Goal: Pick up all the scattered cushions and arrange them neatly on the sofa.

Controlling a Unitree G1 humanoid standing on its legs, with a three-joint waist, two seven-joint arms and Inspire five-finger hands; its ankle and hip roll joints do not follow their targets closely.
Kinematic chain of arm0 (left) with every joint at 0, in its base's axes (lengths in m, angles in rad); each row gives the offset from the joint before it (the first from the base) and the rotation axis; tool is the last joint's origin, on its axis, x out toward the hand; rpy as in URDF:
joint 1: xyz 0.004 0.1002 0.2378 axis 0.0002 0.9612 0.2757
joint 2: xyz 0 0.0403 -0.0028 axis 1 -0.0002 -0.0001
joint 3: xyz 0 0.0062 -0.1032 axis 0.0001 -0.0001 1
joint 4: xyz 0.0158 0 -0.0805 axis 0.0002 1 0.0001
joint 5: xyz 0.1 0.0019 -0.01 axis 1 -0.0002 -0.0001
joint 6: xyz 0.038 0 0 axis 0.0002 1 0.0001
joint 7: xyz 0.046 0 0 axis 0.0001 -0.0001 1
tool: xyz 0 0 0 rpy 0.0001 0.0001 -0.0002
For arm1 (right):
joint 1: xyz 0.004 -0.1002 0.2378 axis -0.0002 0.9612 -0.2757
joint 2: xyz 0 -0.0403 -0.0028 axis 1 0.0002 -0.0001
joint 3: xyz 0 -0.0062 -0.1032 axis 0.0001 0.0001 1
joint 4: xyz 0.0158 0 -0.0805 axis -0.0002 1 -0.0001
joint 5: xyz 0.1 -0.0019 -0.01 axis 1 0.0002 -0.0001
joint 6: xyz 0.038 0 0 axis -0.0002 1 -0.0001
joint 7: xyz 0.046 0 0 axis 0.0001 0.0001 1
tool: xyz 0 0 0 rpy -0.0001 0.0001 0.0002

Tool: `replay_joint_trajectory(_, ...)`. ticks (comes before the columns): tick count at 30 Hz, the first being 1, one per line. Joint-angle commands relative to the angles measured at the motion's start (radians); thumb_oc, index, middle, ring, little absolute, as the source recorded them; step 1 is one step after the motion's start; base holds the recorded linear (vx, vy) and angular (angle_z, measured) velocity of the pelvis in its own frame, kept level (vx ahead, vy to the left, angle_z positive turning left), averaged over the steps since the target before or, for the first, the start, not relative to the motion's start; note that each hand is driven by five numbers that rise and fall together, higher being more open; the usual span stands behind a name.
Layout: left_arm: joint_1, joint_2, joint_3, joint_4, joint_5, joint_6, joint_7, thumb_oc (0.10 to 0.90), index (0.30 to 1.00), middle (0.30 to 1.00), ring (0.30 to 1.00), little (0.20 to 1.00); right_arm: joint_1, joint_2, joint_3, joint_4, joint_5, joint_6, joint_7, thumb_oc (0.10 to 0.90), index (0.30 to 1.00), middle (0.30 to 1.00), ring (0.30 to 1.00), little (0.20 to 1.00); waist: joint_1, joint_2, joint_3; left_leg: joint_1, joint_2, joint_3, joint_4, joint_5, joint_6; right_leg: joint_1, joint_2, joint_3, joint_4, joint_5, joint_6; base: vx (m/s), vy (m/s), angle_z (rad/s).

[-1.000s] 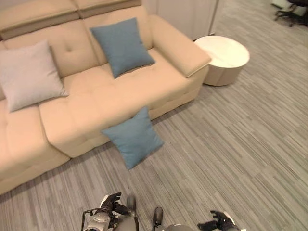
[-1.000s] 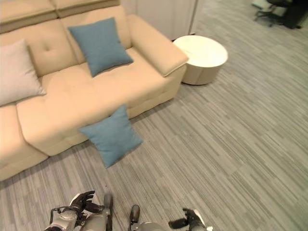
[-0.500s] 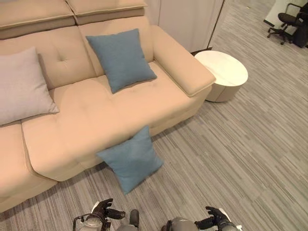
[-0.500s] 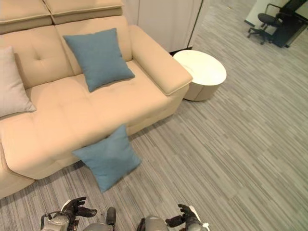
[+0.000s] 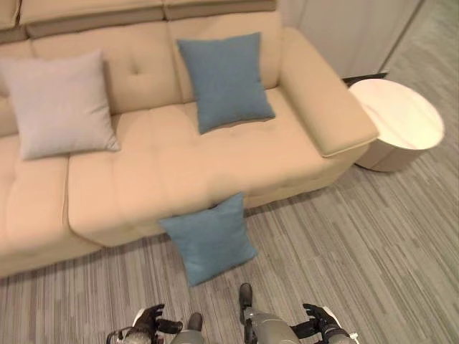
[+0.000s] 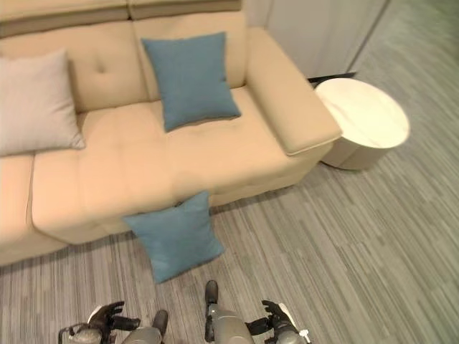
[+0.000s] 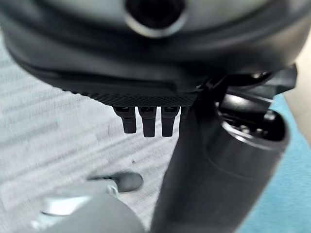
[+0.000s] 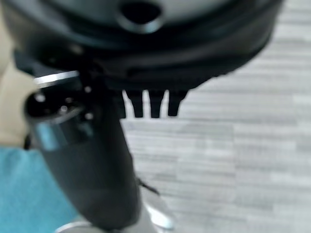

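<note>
One blue cushion [image 5: 209,240] leans on the floor against the sofa [image 5: 179,168] front. Both hands, left hand [image 5: 149,320] and right hand [image 5: 320,326], hang relaxed and empty (low, near the body); reach down with both and clasp its sides.

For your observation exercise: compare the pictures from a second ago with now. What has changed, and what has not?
Only my body moved. The blue cushion on the floor leans on the sofa front as before; both hands hang low, open, holding nothing. The sofa's blue cushion and grey cushion are unmoved.
</note>
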Motion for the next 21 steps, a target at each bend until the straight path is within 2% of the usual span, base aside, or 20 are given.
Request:
replay_joint_trajectory(1, 0.003, 0.010, 0.001, -0.013, 0.011, -0.019, 0.007, 0.800, 0.900, 0.900, 0.900, 0.900, 0.019, -0.051, 0.019, -0.052, 0.015, -0.030, -0.018, 0.800, 0.900, 0.900, 0.900, 0.900, -0.027, -0.011, 0.006, -0.054, -0.069, 0.090, 0.080, -0.057, 0.017, 0.041, -0.055, 0.024, 0.054, -0.155, 0.077, 0.01, -0.176, 1.05)
replay_joint_trajectory(2, -0.007, 0.004, -0.006, -0.022, 0.004, -0.017, 0.009, 0.800, 0.900, 0.900, 0.900, 0.900, 0.011, -0.060, 0.018, -0.053, 0.023, -0.030, -0.027, 0.800, 0.900, 0.900, 0.900, 0.900, -0.028, -0.012, 0.027, -0.117, -0.049, 0.132, 0.175, -0.035, 0.006, 0.060, -0.062, 0.001, 0.046, -0.164, 0.058, 0.00, -0.173, 0.84)
replay_joint_trajectory(3, -0.011, 0.001, -0.010, -0.026, 0.004, -0.017, 0.010, 0.800, 0.900, 0.900, 0.900, 0.900, 0.007, -0.063, 0.012, -0.054, 0.029, -0.031, -0.030, 0.800, 0.900, 0.900, 0.900, 0.900, -0.032, -0.012, 0.032, -0.139, -0.035, 0.172, 0.209, -0.027, 0.007, 0.070, -0.065, -0.013, 0.039, -0.168, 0.052, 0.00, -0.172, 0.70)
replay_joint_trajectory(4, -0.012, 0.001, -0.010, -0.026, 0.004, -0.017, 0.010, 0.800, 0.900, 0.900, 0.900, 0.900, 0.007, -0.063, 0.012, -0.054, 0.029, -0.031, -0.030, 0.800, 0.900, 0.900, 0.900, 0.900, -0.033, -0.011, 0.032, -0.141, -0.035, 0.172, 0.212, -0.029, 0.006, 0.070, -0.065, -0.014, 0.039, -0.168, 0.052, 0.05, -0.146, 0.72)
replay_joint_trajectory(5, -0.013, -0.004, -0.017, -0.032, 0.008, -0.015, 0.009, 0.800, 0.900, 0.900, 0.900, 0.900, 0.006, -0.060, 0.003, -0.044, 0.043, -0.030, -0.035, 0.800, 0.900, 0.900, 0.900, 0.900, -0.044, -0.009, 0.029, -0.147, 0.001, 0.272, 0.206, -0.036, 0.022, 0.096, -0.065, -0.046, 0.026, -0.182, 0.043, 0.05, -0.113, 0.69)
replay_joint_trajectory(6, -0.014, -0.005, -0.021, -0.035, 0.011, -0.015, 0.008, 0.800, 0.900, 0.900, 0.900, 0.900, 0.005, -0.060, 0.001, -0.038, 0.046, -0.029, -0.036, 0.800, 0.900, 0.900, 0.900, 0.900, -0.046, -0.007, 0.028, -0.157, 0.005, 0.302, 0.206, -0.039, 0.027, 0.101, -0.064, -0.055, 0.025, -0.186, 0.039, 0.05, -0.112, 0.59)
replay_joint_trajectory(7, -0.014, -0.005, -0.021, -0.035, 0.011, -0.015, 0.008, 0.800, 0.900, 0.900, 0.900, 0.900, 0.005, -0.060, 0.001, -0.038, 0.046, -0.029, -0.036, 0.800, 0.900, 0.900, 0.900, 0.900, -0.044, -0.006, 0.031, -0.155, 0.007, 0.303, 0.211, -0.045, 0.027, 0.104, -0.062, -0.054, 0.026, -0.188, 0.039, 0.09, -0.053, 0.53)
replay_joint_trajectory(9, -0.012, -0.006, -0.028, -0.033, 0.026, -0.010, 0.006, 0.800, 0.900, 0.900, 0.900, 0.900, 0.007, -0.055, -0.004, -0.021, 0.053, -0.029, -0.036, 0.800, 0.900, 0.900, 0.900, 0.900, -0.049, 0.005, 0.012, -0.166, -0.014, 0.361, 0.133, -0.022, 0.044, 0.114, -0.046, -0.077, 0.018, -0.200, 0.039, 0.11, -0.030, 0.45)
replay_joint_trajectory(11, -0.010, -0.004, -0.027, -0.033, 0.030, -0.008, 0.006, 0.800, 0.900, 0.900, 0.900, 0.900, 0.007, -0.054, -0.003, -0.016, 0.052, -0.027, -0.039, 0.800, 0.900, 0.900, 0.900, 0.900, -0.049, 0.008, 0.006, -0.177, -0.020, 0.375, 0.112, -0.005, 0.047, 0.119, -0.037, -0.078, 0.016, -0.206, 0.038, 0.12, 0.021, 0.15)
replay_joint_trajectory(12, -0.003, 0.005, -0.024, -0.038, 0.026, -0.010, 0.005, 0.800, 0.900, 0.900, 0.900, 0.900, 0.003, -0.050, 0.003, -0.009, 0.053, -0.027, -0.041, 0.800, 0.900, 0.900, 0.900, 0.900, -0.034, 0.003, 0.004, -0.228, -0.028, 0.369, 0.120, 0.023, 0.038, 0.142, -0.019, -0.063, 0.010, -0.221, 0.035, 0.16, 0.033, 0.05)
replay_joint_trajectory(14, 0.004, 0.008, -0.016, -0.036, 0.020, -0.008, -0.002, 0.800, 0.900, 0.900, 0.900, 0.900, 0.004, -0.044, 0.005, -0.006, 0.050, -0.027, -0.041, 0.800, 0.900, 0.900, 0.900, 0.900, -0.023, 0.000, 0.000, -0.220, -0.031, 0.353, 0.100, 0.027, 0.035, 0.153, -0.010, -0.054, 0.009, -0.226, 0.037, 0.19, 0.080, -0.01)
replay_joint_trajectory(15, 0.022, 0.008, -0.001, -0.027, 0.016, -0.005, -0.003, 0.800, 0.900, 0.900, 0.900, 0.900, 0.014, -0.035, 0.010, 0.000, 0.035, -0.026, -0.038, 0.800, 0.900, 0.900, 0.900, 0.900, -0.014, -0.004, -0.012, -0.183, -0.043, 0.332, 0.042, 0.033, 0.044, 0.173, -0.001, -0.049, 0.007, -0.230, 0.047, 0.25, 0.151, 0.16)
replay_joint_trajectory(17, 0.030, 0.009, 0.005, -0.023, 0.018, -0.004, -0.004, 0.800, 0.900, 0.900, 0.900, 0.900, 0.018, -0.030, 0.010, -0.001, 0.029, -0.026, -0.036, 0.800, 0.900, 0.900, 0.900, 0.900, -0.013, -0.009, -0.022, -0.172, -0.043, 0.336, 0.022, 0.038, 0.046, 0.175, -0.004, -0.051, 0.009, -0.230, 0.053, 0.14, 0.104, 0.04)
replay_joint_trajectory(18, 0.035, 0.013, 0.011, -0.019, 0.020, -0.002, -0.003, 0.800, 0.900, 0.900, 0.900, 0.900, 0.018, -0.025, 0.014, -0.003, 0.023, -0.025, -0.034, 0.800, 0.900, 0.900, 0.900, 0.900, -0.009, -0.017, -0.022, -0.155, -0.042, 0.345, 0.017, 0.033, 0.052, 0.175, -0.009, -0.049, 0.023, -0.235, 0.062, 0.07, 0.127, -0.39)
replay_joint_trajectory(19, 0.039, 0.026, 0.022, -0.020, 0.016, -0.003, -0.002, 0.800, 0.900, 0.900, 0.900, 0.900, 0.009, -0.017, 0.023, -0.017, 0.016, -0.027, -0.030, 0.800, 0.900, 0.900, 0.900, 0.900, 0.002, -0.031, -0.016, -0.142, -0.035, 0.363, 0.018, 0.024, 0.062, 0.153, -0.020, -0.049, 0.089, -0.240, 0.081, 0.07, 0.126, -0.52)
replay_joint_trajectory(20, 0.039, 0.026, 0.022, -0.020, 0.016, -0.003, -0.002, 0.800, 0.900, 0.900, 0.900, 0.900, 0.009, -0.017, 0.023, -0.017, 0.016, -0.027, -0.030, 0.800, 0.900, 0.900, 0.900, 0.900, 0.002, -0.030, -0.018, -0.145, -0.034, 0.363, 0.016, 0.027, 0.062, 0.150, -0.020, -0.049, 0.088, -0.237, 0.081, 0.03, 0.108, -0.59)
replay_joint_trajectory(21, 0.035, 0.036, 0.026, -0.022, 0.015, -0.001, 0.001, 0.800, 0.900, 0.900, 0.900, 0.900, 0.000, -0.014, 0.032, -0.024, 0.011, -0.025, -0.027, 0.800, 0.900, 0.900, 0.900, 0.900, 0.006, -0.036, -0.009, -0.139, -0.028, 0.369, 0.024, 0.018, 0.070, 0.116, -0.031, -0.050, 0.146, -0.232, 0.096, 0.01, 0.057, -0.44)
